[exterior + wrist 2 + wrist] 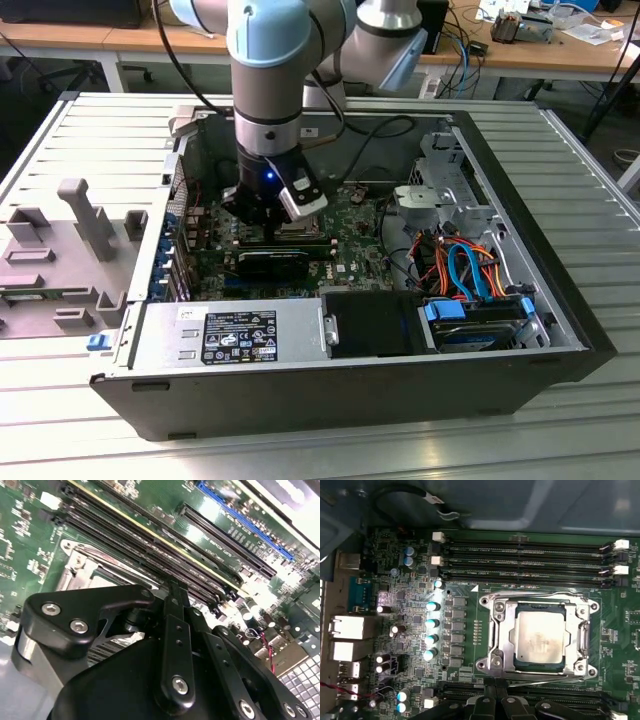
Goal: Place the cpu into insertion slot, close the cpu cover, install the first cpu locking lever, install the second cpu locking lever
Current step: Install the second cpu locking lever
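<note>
Silver-grey square cpu (540, 639) seated in metal-rimmed insertion slot (496, 611), silver frame cpu cover (583, 631) down. Black hand (492, 707) at approx. 6 o'clock of socket, just beside; finger state: closed, empty.

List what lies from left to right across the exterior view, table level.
Grey fixture → power supply → pincer over the motherboard → orange and blue cables → case wall.
</note>
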Motion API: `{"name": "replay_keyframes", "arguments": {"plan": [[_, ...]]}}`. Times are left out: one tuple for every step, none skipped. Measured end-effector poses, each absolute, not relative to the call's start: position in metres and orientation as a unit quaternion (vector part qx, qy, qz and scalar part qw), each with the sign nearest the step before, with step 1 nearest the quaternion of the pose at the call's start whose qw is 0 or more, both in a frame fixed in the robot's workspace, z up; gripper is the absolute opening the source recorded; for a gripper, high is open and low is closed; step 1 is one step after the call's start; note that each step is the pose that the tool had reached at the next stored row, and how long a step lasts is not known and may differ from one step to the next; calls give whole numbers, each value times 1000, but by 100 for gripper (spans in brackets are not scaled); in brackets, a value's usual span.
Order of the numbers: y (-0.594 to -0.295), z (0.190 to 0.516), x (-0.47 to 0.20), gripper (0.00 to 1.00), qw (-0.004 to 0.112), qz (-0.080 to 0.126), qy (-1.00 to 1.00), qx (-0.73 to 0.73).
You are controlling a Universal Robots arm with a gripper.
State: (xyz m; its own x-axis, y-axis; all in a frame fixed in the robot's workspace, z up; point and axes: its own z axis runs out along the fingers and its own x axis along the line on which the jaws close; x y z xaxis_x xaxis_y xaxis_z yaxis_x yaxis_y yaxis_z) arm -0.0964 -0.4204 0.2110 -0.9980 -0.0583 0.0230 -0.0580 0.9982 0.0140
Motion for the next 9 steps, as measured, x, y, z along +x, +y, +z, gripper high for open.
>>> {"name": "replay_keyframes", "arguments": {"plan": [[-420, 211, -98, 11, 12, -7, -999, 30], [-420, 210, -100, 11, 12, -7, -999, 30], [-420, 210, -101, 11, 12, -7, -999, 31], [-420, 210, -102, 11, 12, -7, -999, 31], [-420, 210, -103, 11, 12, -7, -999, 31], [-420, 210, -103, 11, 12, -6, -999, 31], [-420, 210, -104, 11, 12, -7, -999, 32], [-420, 210, -105, 11, 12, -7, -999, 33], [-420, 209, -106, 11, 12, -6, -999, 35]]}}
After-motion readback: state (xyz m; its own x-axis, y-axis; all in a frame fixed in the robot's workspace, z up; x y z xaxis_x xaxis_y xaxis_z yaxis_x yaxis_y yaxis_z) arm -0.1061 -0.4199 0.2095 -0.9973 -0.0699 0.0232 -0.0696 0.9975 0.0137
